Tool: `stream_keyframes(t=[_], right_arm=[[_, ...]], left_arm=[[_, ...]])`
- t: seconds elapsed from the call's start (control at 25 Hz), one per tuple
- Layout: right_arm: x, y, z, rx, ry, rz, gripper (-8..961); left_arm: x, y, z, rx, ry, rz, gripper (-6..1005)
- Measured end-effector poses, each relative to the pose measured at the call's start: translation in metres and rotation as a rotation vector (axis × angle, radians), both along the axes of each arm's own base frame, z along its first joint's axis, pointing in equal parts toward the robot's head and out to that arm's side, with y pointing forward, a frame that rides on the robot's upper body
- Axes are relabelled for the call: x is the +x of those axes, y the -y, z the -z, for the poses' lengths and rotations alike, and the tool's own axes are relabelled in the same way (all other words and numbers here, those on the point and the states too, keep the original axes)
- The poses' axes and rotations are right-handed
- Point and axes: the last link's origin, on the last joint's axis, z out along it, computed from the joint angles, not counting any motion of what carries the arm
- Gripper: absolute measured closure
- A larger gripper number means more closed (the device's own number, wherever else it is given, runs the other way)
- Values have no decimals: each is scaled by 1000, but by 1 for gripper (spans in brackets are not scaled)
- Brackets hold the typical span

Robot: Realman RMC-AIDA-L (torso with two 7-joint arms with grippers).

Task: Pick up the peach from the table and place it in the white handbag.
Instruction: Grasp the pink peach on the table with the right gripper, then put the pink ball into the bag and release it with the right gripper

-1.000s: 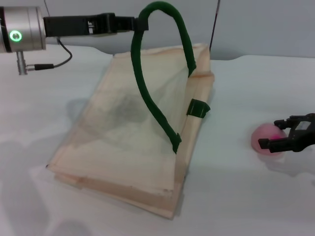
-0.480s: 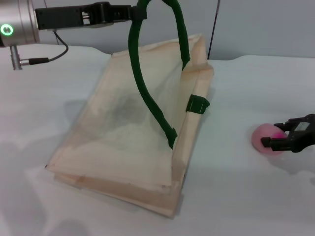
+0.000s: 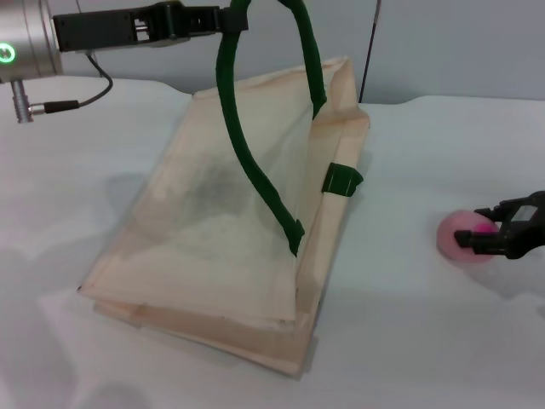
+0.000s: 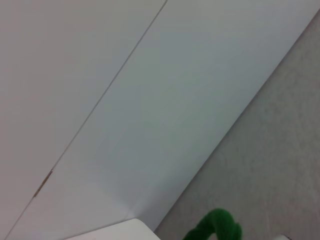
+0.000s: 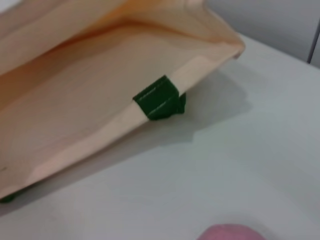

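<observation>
Up high, left gripper (image 3: 228, 19) clamped on green handle (image 3: 255, 170), lifting 1 side of white handbag (image 3: 230, 230) below. Low down, right gripper (image 3: 481, 232) open around peach (image 3: 458, 237), resting on table (image 3: 426, 341) between its fingers.

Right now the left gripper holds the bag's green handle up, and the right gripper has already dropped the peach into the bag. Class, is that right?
Not quite. The left gripper does hold the green handle of the bag up, but the head view shows the peach lying on the table beside the bag, with the right gripper at it. It is not yet in the bag.
</observation>
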Motion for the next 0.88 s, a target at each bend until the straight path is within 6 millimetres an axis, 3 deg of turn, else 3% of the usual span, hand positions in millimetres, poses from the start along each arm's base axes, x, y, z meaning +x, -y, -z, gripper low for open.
stream_keyframes(t=[0.68, 0.88], right_arm=[[-5, 2, -9, 19, -36, -26, 518], [-27, -2, -4, -8, -97, -116, 534]], left_arm=[[-2, 1, 0, 2, -1, -5, 879], [0, -1, -4, 13, 12, -2, 879]])
